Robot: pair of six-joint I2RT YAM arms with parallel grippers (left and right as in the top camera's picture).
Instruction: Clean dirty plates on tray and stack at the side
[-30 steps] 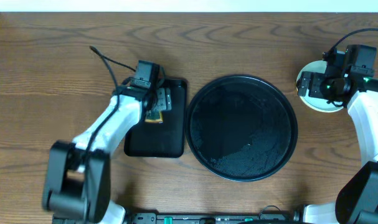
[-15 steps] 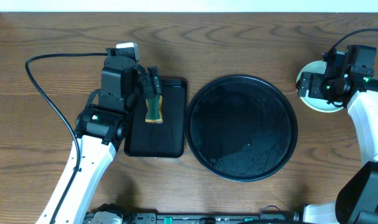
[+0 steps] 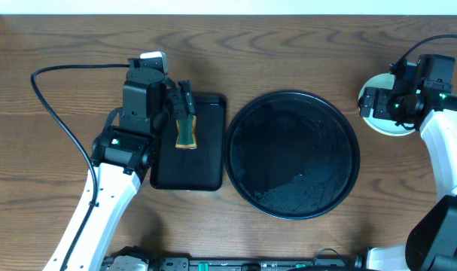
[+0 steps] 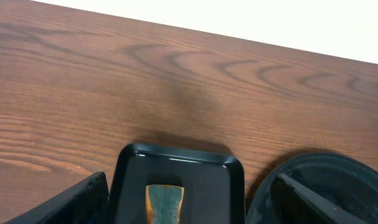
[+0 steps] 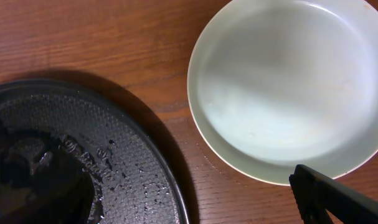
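Observation:
The round black tray [image 3: 292,154] sits mid-table, wet and with no plate on it; its rim shows in the right wrist view [image 5: 114,155] and the left wrist view [image 4: 338,180]. A stack of pale plates [image 3: 380,125] stands on the table to its right. The top plate [image 5: 288,87] is mint-white and looks clean; I cannot tell how many lie under it. My right gripper [image 3: 375,102] [image 5: 189,193] is open and empty, hovering between the tray and the plates. My left gripper [image 3: 184,102] [image 4: 189,208] is open above a sponge.
A yellow-green sponge [image 3: 186,134] [image 4: 164,202] lies in a smaller rectangular black tray [image 3: 187,169] [image 4: 176,155] left of the round tray. A black cable [image 3: 55,98] loops over the table at the left. Bare wooden table [image 4: 176,81] extends toward the far edge.
My left arm has changed pose and drawn its gripper back from the sponge, which stays lying in the rectangular tray. The right arm and plates have not moved.

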